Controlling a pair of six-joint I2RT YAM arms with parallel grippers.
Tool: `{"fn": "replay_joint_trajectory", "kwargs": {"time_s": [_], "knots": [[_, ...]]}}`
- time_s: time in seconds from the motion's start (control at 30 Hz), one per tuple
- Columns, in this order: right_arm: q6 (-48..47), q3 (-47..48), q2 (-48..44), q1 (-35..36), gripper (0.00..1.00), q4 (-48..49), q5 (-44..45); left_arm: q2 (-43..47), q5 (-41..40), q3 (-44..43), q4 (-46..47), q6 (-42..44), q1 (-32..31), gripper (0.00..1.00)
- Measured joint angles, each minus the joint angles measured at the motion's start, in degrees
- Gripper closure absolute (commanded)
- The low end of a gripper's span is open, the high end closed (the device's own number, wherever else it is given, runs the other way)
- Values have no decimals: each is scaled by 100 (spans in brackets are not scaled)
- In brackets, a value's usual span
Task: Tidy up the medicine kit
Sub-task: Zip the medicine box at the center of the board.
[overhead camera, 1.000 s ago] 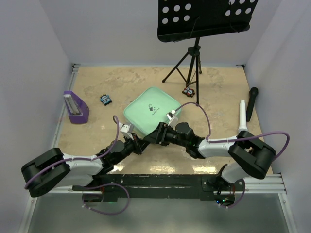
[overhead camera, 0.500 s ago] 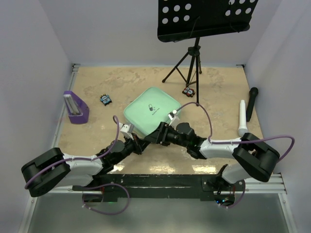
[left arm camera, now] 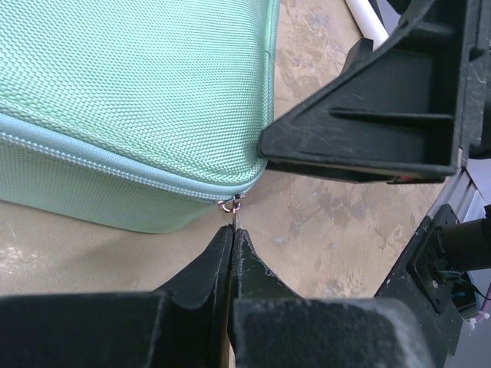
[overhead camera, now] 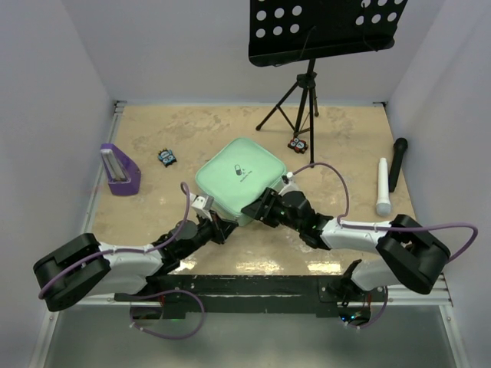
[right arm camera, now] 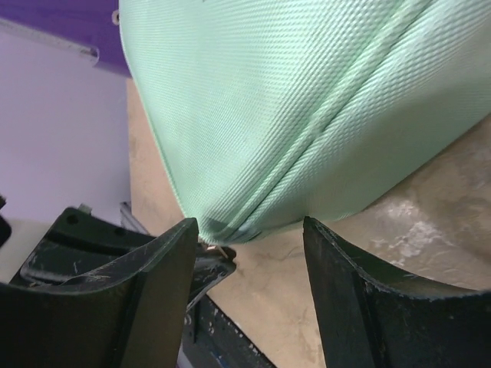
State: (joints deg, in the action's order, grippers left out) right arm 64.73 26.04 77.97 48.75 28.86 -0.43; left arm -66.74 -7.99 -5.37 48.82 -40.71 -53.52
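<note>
Black-and-white arms (overhead camera: 130,261) — looping purple cables (overhead camera: 331,181)

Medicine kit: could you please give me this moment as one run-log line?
medicine kit: lid closed | left gripper: shut on zipper pull at near corner | right gripper: open, at same corner

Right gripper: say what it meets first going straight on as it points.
The right gripper would likely meet the medicine kit first: its zippered corner lies just ahead between the open fingers, nothing before it.
</note>
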Motion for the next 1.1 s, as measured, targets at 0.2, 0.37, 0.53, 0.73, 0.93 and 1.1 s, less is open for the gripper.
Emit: {"fn": "replay_joint_trajectory", "kwargs": {"time_s": [0.2, 0.37, 0.53, 0.73, 0.93, 1.1], "knots": [[24, 48, 42, -138, 46, -157, 146, -240, 197, -142, 22, 4, 0, 100], [50, 105, 210, -238, 73, -149, 98, -494, 243, -245, 140, 4, 26, 100], [136, 149, 264, -350, 100, 9, 15, -645, 236, -356, 157, 9, 59, 100], [59, 149, 304, -551, 100, 122, -319, -625, 352, -420, 70, 94, 48, 100], [-122, 149, 302, -726, 100, 114, -623, -407, 345, -431, -162, 138, 39, 100], [-267, 162, 284, -785, 100, 57, -717, -232, 310, -431, -304, 138, 37, 100]]}}
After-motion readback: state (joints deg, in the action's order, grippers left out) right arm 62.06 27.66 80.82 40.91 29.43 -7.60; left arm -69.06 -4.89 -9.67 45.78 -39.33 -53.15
